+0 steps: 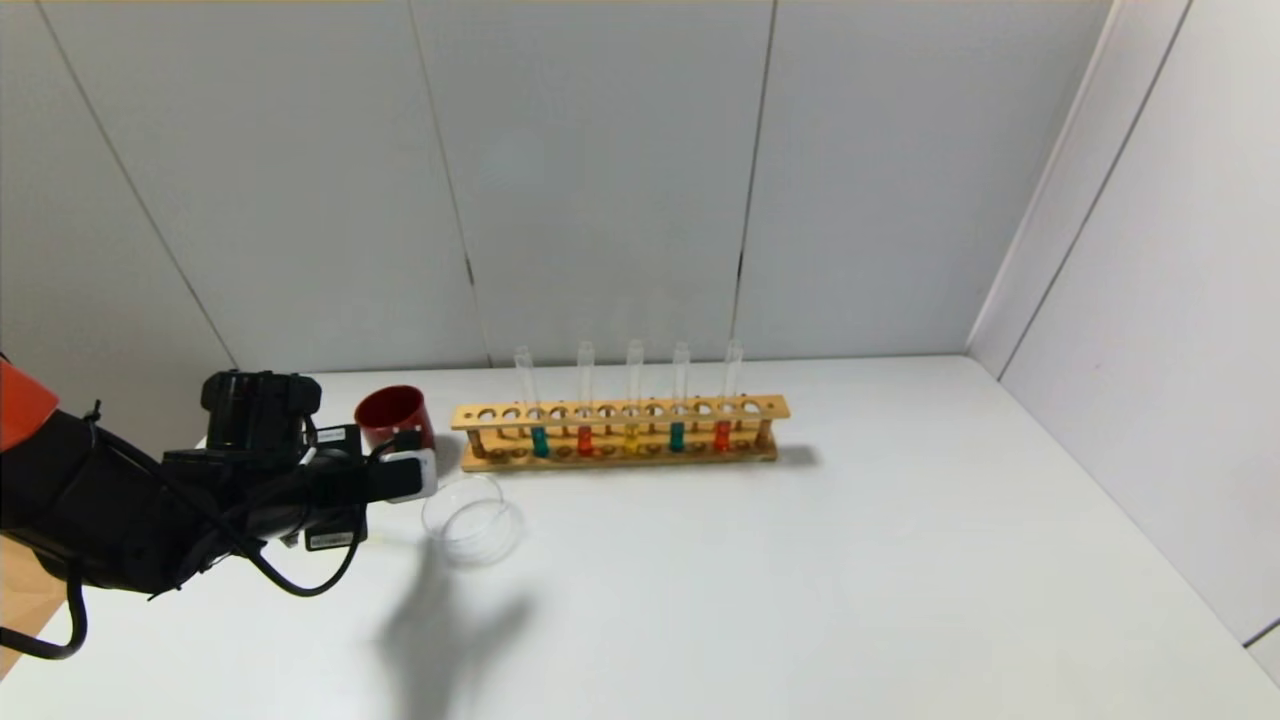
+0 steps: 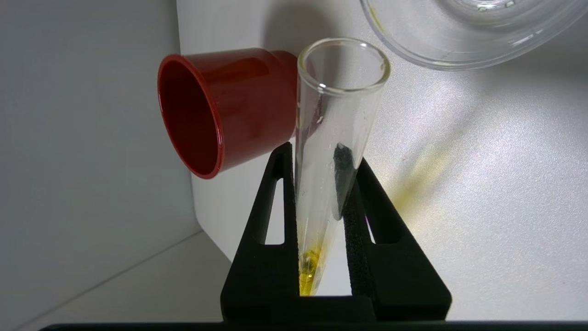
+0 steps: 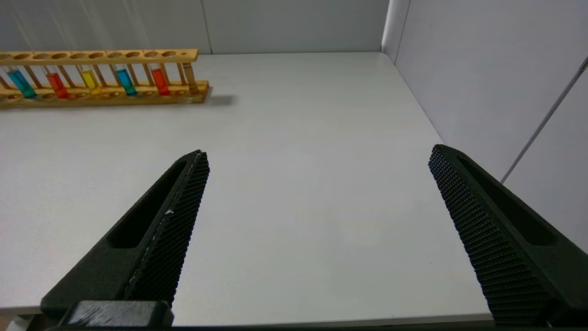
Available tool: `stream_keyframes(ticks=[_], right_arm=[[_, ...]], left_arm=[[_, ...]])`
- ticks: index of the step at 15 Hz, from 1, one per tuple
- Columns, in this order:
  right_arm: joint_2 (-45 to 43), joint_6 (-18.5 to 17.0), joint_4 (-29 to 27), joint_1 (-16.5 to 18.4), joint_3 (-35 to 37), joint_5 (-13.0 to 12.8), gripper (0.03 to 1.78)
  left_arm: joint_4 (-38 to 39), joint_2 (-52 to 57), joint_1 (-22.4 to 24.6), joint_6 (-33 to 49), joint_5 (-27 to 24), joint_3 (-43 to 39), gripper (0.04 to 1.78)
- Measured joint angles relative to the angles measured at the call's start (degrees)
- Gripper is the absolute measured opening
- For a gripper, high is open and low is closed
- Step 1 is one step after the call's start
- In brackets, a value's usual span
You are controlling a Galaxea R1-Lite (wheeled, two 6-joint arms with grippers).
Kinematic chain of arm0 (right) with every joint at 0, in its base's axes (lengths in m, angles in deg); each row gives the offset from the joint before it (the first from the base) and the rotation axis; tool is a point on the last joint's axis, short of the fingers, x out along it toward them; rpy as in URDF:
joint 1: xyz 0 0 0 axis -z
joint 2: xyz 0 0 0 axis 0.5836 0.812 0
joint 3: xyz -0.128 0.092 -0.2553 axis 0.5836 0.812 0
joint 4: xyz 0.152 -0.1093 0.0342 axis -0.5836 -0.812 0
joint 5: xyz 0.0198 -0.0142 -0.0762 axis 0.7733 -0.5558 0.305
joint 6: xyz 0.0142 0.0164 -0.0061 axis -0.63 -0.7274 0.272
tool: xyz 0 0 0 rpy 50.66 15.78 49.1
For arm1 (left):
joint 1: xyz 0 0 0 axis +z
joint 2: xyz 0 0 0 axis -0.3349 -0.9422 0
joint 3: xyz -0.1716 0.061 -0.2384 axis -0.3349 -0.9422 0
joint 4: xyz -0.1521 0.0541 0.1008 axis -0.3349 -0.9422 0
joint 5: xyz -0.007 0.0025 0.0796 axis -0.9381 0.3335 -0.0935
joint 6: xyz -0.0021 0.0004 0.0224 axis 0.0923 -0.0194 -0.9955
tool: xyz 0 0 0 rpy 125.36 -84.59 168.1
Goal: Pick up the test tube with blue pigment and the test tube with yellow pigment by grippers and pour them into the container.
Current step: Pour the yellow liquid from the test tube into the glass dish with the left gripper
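Yellow-pigment test tube point(image 2: 337, 133), a slender clear glass tube with only a yellow trace at its round end, sits clamped between the pads of the left gripper point(image 2: 321, 193), lying near level beside the small round clear glass container point(image 1: 473, 518) and in front of the dark red plastic cup point(image 1: 394, 418). The dish looks clear in both views, and a yellow smear marks the white table point(image 2: 482, 230) near its rim, so some pigment seems to have missed. To pour well, I would bring the tube's mouth over the dish's middle, not its edge, and tip slowly so the last drops run inside. The left arm reaches in low from the left, wrist rolled, fingers pointing toward the dish. Teal-blue test tubes point(image 1: 540, 440) stand untouched in the wooden rack point(image 1: 620, 430) behind, with red ones and another yellow. Out of the head view, the right gripper point(image 3: 317, 184) hovers over bare table with its jaws spread wide, holding nothing
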Motion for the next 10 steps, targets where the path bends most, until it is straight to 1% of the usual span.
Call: stream_keyframes(ticks=[3, 10], right_arm=[[0.0, 0.0, 0.0, 0.0, 0.0, 0.0, 1.75], [0.0, 0.0, 0.0, 0.0, 0.0, 0.0, 1.75]], left_arm=[[0.0, -0.4, -1.0, -1.6, 4.3, 0.0, 0.33], [0.0, -2.5, -2.1, -1.6, 4.8, 0.9, 0.33]])
